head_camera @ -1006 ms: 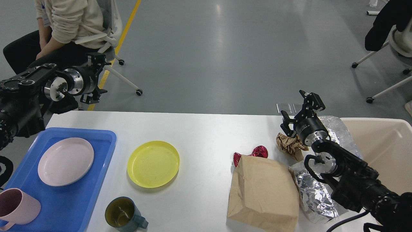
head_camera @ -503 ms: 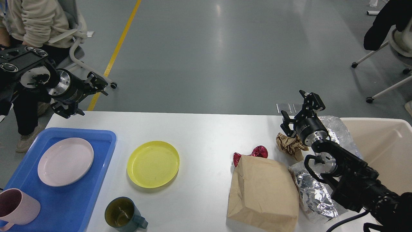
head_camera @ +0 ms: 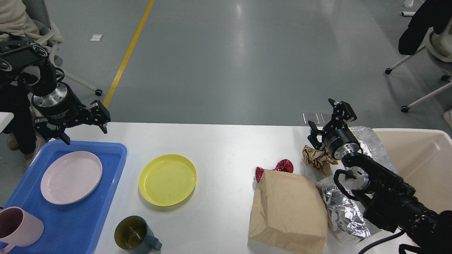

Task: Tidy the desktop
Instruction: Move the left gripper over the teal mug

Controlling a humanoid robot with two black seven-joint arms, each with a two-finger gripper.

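Note:
The white desktop (head_camera: 226, 144) carries a yellow plate (head_camera: 167, 179), a teal mug (head_camera: 136, 234), a brown paper bag (head_camera: 289, 211), a crumpled brown paper ball (head_camera: 317, 158), a red foil wrapper (head_camera: 282, 166) and crumpled silver foil (head_camera: 346, 215). My left gripper (head_camera: 85, 135) hangs open and empty, pointing down over the far edge of the blue tray (head_camera: 91, 211). My right gripper (head_camera: 321, 114) stands open and empty just above and behind the paper ball.
The blue tray holds a pink plate (head_camera: 71, 177) and a pink mug (head_camera: 17, 229). A cream bin (head_camera: 420, 165) stands at the right end, with more foil (head_camera: 369, 141) beside it. Office chairs stand on the floor beyond the table.
My left arm swung from level and facing right to pointing down over the tray's far edge. The seated person slid left, almost out of view. The right arm stayed put.

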